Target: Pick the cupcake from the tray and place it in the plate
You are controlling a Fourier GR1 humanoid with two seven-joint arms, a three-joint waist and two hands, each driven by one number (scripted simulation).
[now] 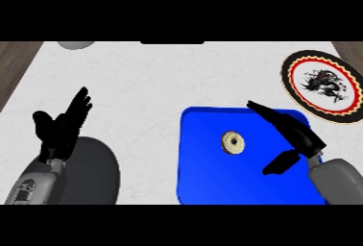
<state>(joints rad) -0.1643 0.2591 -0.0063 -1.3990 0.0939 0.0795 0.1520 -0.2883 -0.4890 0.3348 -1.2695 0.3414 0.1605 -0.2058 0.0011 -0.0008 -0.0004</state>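
A small round cupcake [233, 143] with a cream top sits near the middle of the blue tray [205, 182]. My right hand [294, 134] hovers over the tray's right half, just right of the cupcake, open with straight fingers pointing up-left and the thumb hanging below; it touches nothing. The plate [324, 87], black-rimmed with a red ring and a dark dragon figure on white, lies at the far right beyond the tray. My left hand [62, 126] rests open at the left, fingers up.
A dark grey round object [96, 173] lies under my left forearm at the lower left. A grey rounded object [75, 44] shows at the counter's far edge. Wooden floor borders the white counter at both upper corners.
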